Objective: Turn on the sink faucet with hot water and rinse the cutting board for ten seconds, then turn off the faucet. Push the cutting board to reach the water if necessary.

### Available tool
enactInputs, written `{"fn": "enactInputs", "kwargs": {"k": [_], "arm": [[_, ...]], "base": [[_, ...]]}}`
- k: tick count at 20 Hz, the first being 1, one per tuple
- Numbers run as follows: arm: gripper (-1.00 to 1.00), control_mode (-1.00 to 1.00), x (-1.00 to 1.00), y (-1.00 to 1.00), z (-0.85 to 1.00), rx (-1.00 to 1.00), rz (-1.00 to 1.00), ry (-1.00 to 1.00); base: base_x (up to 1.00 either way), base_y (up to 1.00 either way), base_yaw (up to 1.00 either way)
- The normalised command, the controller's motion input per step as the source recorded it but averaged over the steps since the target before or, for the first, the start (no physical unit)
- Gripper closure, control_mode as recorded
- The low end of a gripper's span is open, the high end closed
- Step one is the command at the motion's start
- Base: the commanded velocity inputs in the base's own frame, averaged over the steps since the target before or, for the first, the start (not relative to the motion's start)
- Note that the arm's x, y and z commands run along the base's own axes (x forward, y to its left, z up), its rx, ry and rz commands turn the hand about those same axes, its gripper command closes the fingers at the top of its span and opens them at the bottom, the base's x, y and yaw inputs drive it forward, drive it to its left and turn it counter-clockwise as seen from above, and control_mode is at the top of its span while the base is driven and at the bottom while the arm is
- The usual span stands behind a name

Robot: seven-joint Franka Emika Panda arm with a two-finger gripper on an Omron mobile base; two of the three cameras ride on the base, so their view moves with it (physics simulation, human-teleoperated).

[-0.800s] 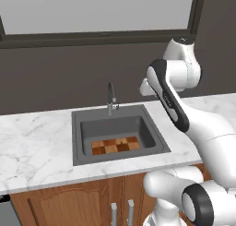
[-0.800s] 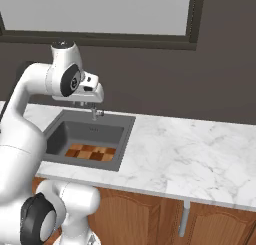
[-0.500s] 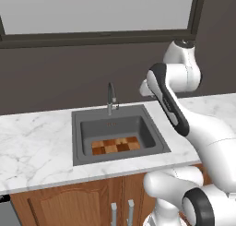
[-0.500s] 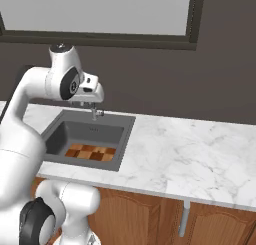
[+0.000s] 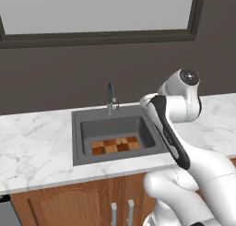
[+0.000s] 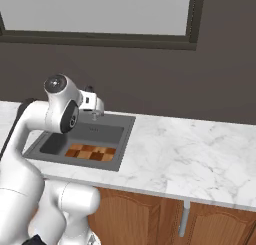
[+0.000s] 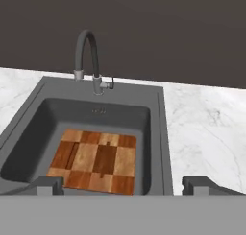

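One checkered cutting board (image 7: 95,160) lies flat in the sink (image 7: 158,133), in front of the faucet (image 7: 89,61); the claw (image 7: 124,185) hangs above, spread wide, seemingly empty.

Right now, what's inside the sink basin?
The checkered cutting board lies flat on the floor of the sink, toward its front. No water runs from the faucet. The floor beneath the board is covered.

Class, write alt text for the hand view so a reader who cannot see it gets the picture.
A checkered wooden cutting board lies flat in the bottom of a dark grey sink set into a white marble counter. A slim arched faucet stands at the back rim, no water running. The open hand hovers at the near edge.
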Motion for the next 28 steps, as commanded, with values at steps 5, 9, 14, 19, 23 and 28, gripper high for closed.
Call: {"fn": "enactInputs", "kwargs": {"k": [5,9,14,19,23,28], "arm": [[-1.0,-1.0,0.01,-0.01,-0.11,0.02,0.0,-0.11],[-1.0,-1.0,0.03,0.0,-0.01,0.02,0.0,-0.02],[-1.0,-1.0,0.04,0.0,0.0,0.0,0.0,0.0],[-1.0,-1.0,0.02,0.0,0.0,0.0,0.0,0.0],[-1.0,-1.0,0.04,0.0,0.0,0.0,0.0,0.0],[-1.0,-1.0,0.13,0.0,-0.05,0.0,0.0,0.0]], "base": [[0.0,0.0,0.0],[0.0,0.0,0.0],[0.0,0.0,0.0],[0.0,0.0,0.0],[0.0,0.0,0.0],[0.0,0.0,0.0]]}}
